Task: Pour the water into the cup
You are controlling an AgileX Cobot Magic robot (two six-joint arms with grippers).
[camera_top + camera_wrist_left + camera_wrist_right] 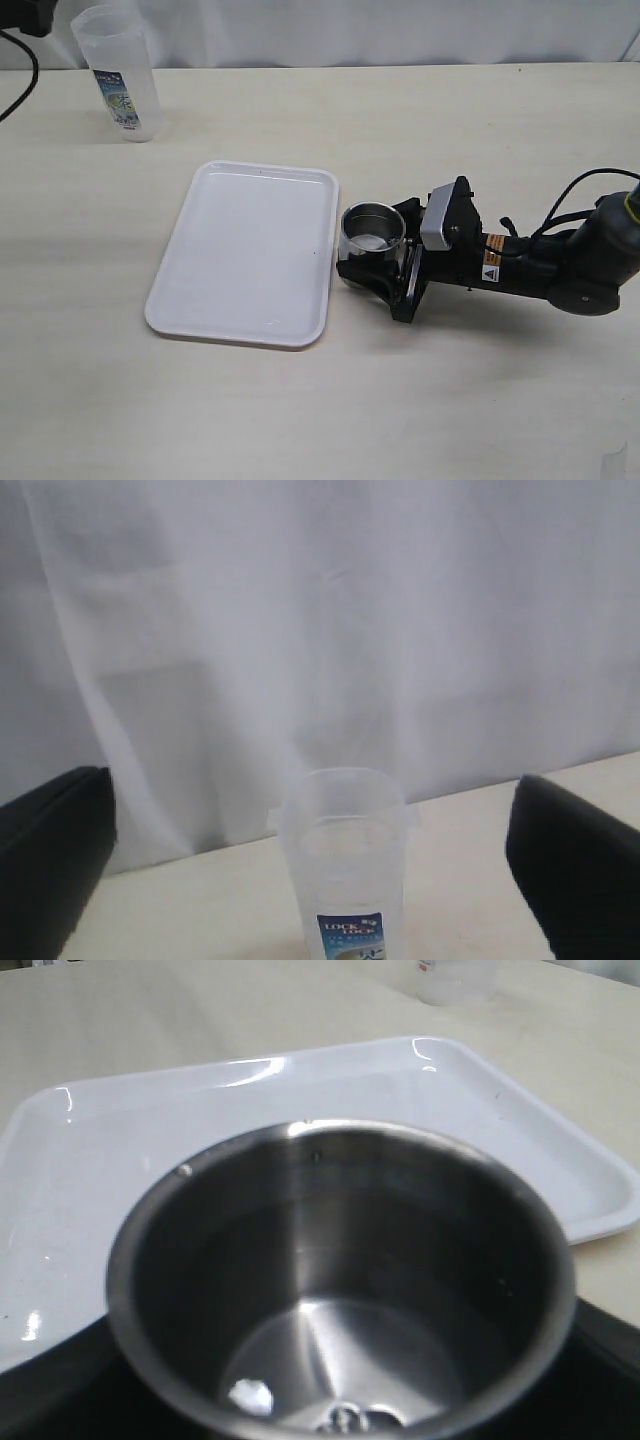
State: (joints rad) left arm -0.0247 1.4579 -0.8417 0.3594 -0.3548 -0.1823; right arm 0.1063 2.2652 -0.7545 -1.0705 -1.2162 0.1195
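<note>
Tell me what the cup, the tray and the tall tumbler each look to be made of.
The cup looks like polished stainless steel: its wall mirrors light with bright glints. The tray is probably glossy white plastic, given soft highlights along its rounded rim. The tumbler seems translucent, faintly frosted plastic: the backdrop shows through it.

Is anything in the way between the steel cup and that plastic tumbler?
Only the flat white tray, whose corner lies between the steel cup and the tumbler; nothing upright stands there.
</note>
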